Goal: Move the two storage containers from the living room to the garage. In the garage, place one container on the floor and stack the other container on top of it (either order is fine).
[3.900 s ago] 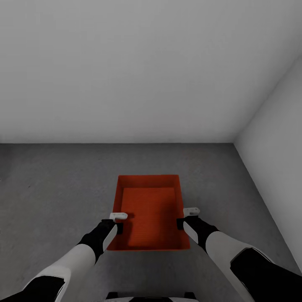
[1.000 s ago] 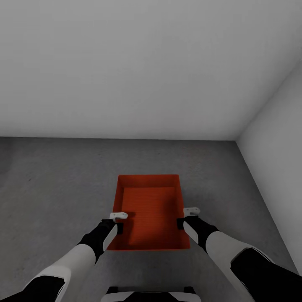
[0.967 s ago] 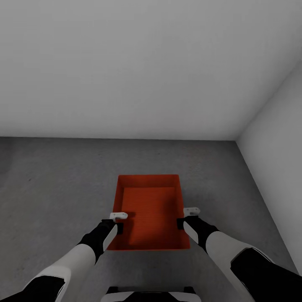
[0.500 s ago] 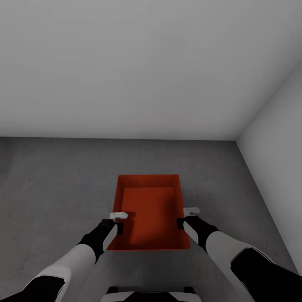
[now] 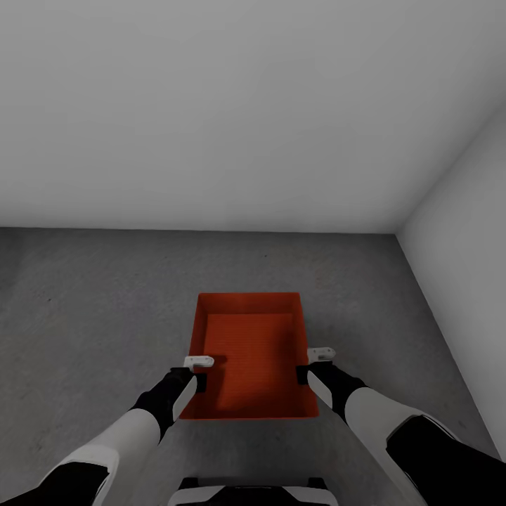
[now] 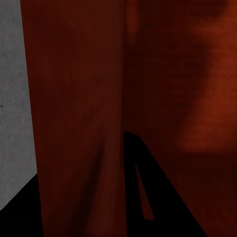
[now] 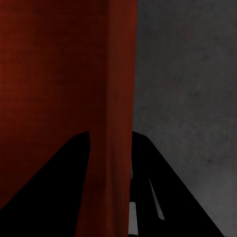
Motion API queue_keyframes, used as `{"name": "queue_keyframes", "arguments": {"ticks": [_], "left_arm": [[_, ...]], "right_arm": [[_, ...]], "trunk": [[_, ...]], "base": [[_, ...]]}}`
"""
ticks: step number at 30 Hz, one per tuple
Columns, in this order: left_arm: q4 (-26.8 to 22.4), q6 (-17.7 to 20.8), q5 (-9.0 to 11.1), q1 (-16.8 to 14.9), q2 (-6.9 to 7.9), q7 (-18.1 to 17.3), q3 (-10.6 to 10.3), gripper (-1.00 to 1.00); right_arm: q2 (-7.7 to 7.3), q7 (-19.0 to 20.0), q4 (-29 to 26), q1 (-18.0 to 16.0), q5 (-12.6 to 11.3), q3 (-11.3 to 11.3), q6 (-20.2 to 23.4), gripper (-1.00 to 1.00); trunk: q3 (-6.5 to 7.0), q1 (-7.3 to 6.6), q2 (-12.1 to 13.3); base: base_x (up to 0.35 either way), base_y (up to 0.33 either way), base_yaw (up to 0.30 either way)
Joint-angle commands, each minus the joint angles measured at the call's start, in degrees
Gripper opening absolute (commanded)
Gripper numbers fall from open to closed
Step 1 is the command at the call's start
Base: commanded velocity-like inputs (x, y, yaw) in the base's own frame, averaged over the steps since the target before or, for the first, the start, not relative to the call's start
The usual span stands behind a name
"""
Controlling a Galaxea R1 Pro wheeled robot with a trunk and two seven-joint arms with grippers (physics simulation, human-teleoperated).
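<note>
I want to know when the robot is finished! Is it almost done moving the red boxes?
Partway. One storage container has reached the garage, over the grey floor. The left gripper and right gripper each straddle a side wall. Whether it rests on the floor is unclear. Letting go and stacking the second box remain.

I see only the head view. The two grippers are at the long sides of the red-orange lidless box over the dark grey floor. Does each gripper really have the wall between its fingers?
Observer: Yes for the left gripper. In the left wrist view the thin side wall of the red-orange lidless box passes between its two dark fingers.
Operator: And the right one?
Observer: The same. In the right wrist view the box wall runs down between the fingers of the right gripper, one finger inside, one outside.
Operator: What lies beyond the wall there?
Observer: In the right wrist view, the mottled dark grey floor on the outer side.
</note>
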Motion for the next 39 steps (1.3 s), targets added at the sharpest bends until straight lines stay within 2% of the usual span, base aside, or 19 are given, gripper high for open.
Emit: {"name": "queue_keyframes", "arguments": {"ticks": [1,20,29,39], "left_arm": [[-0.27,0.12,0.85,-0.02,0.49,0.57,-1.63,-1.00],[-0.27,0.23,0.85,-0.02,0.47,0.67,-1.63,-1.00],[-0.35,0.12,0.85,-0.02,0.34,0.81,-1.63,-1.00],[-0.36,0.03,0.85,-0.02,0.40,0.83,-1.63,-1.00]], "right_arm": [[-0.05,-0.33,-0.04,-0.02,-2.77,1.09,0.72,-1.00],[-0.05,-0.40,-0.04,-0.02,-2.77,1.14,0.72,-1.00],[-0.05,-0.38,-0.04,-0.02,-2.77,1.14,0.72,-1.00],[-0.05,-0.38,-0.04,-0.02,-2.77,1.14,0.72,-1.00]], "trunk": [[-0.09,0.03,-0.10],[-0.11,0.03,-0.10],[-0.11,0.03,-0.10],[-0.11,0.03,-0.10]], "base": [[0.000,0.000,0.000],[0.001,0.000,0.000],[0.189,0.000,0.000],[0.019,0.000,0.000]]}}
